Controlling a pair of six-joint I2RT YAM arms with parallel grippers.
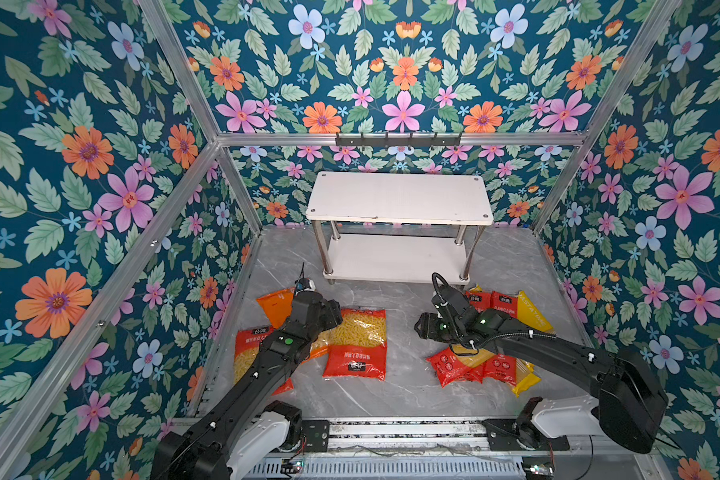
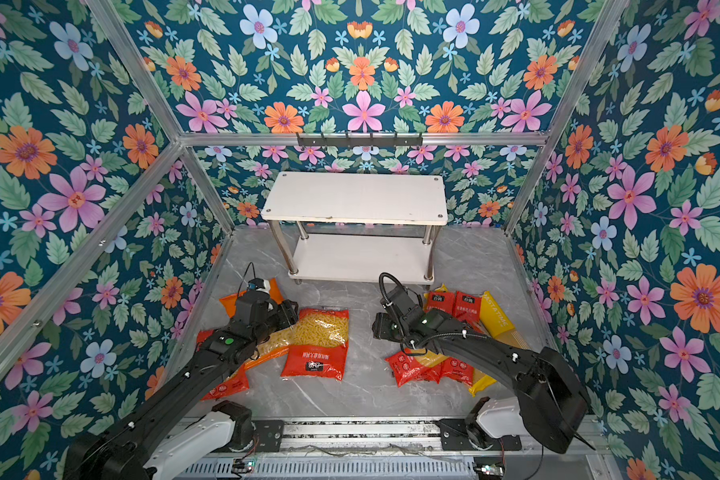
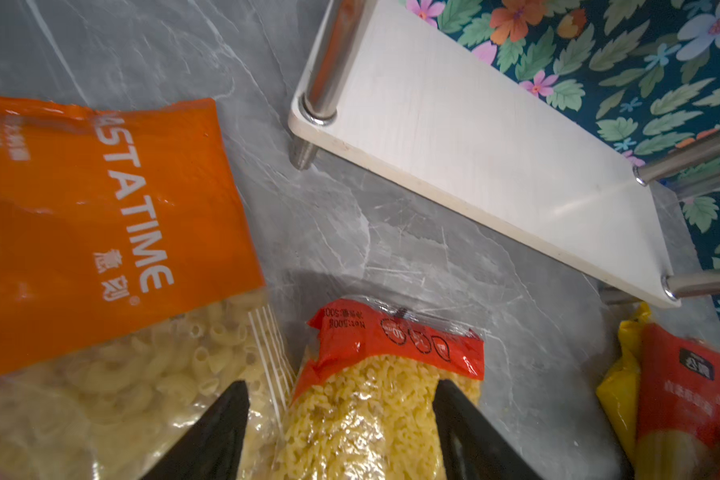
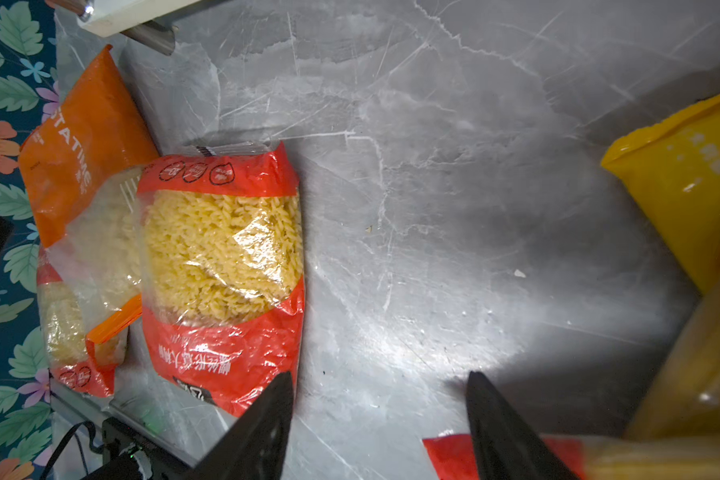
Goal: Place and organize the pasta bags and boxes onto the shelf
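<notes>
The shelf (image 1: 400, 199) is a white two-tier rack with chrome legs at the back middle, both boards bare in both top views. At the left lie an orange short-pasta bag (image 1: 273, 305), a red fusilli bag (image 1: 356, 345) and another red bag (image 1: 246, 353) partly under the left arm. My left gripper (image 3: 339, 395) is open, its fingers standing either side of the fusilli bag's (image 3: 371, 415) far end. Long red and yellow spaghetti packs (image 1: 504, 301) lie piled at the right under the right arm. My right gripper (image 4: 375, 386) is open over bare marble, with a red pack corner (image 4: 445, 457) beside one finger.
Floral walls on an aluminium frame close in three sides. A black hook rail (image 1: 398, 139) hangs above the shelf. The arm bases sit on a metal rail (image 1: 391, 432) along the front edge. A strip of bare marble floor (image 1: 408, 365) separates the two piles.
</notes>
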